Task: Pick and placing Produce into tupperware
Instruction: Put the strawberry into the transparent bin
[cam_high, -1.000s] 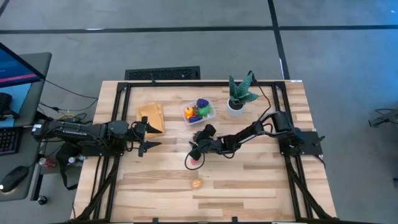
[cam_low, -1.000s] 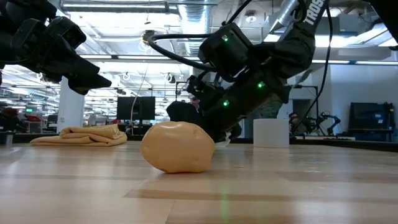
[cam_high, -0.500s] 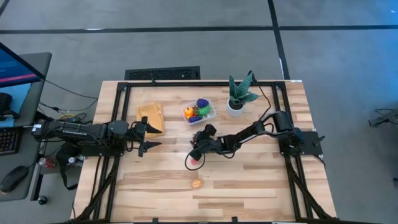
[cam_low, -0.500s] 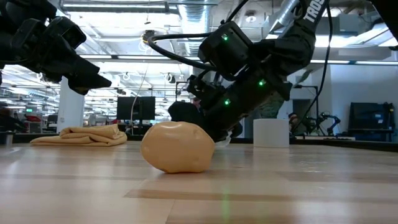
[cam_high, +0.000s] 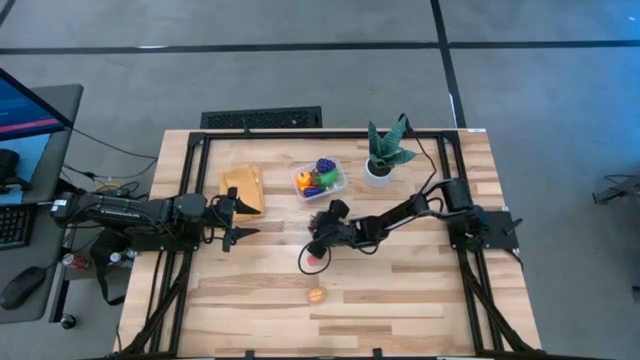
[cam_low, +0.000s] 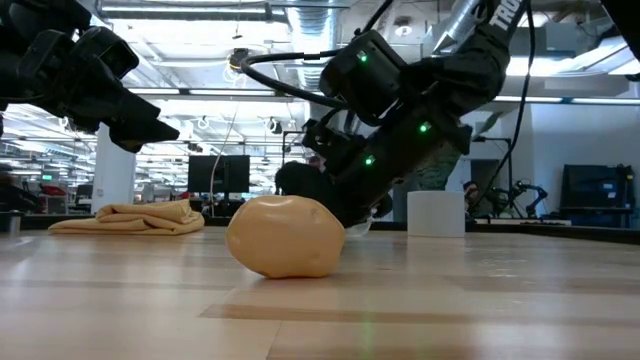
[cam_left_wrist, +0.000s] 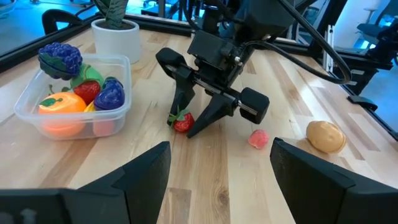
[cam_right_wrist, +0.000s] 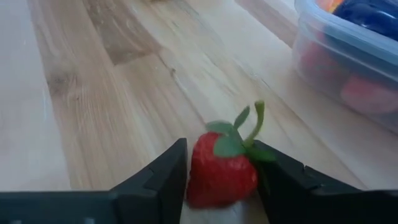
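My right gripper stands low over the middle of the table, closing on a red strawberry with a green stalk. The clear tupperware sits just beyond it toward the far edge, holding purple grapes, an orange and more strawberries. A pink bit and a tan potato lie on the wood nearer the near edge. My left gripper hovers open at the table's left, touching nothing. My right gripper is closing its two fingers around the strawberry's red body, one on each side. The fingers slant down at it from the table's right. The berry sits stalk-up at table height; whether it is clear of the wood I cannot tell.
A spiky green plant in a white pot stands right of the tub. A folded tan cloth lies by the left gripper. The potato fills the near foreground in the low view. Bare wood stretches along the near edge.
In the low view the right gripper has shifted very slightly; its fingers stay around the strawberry.
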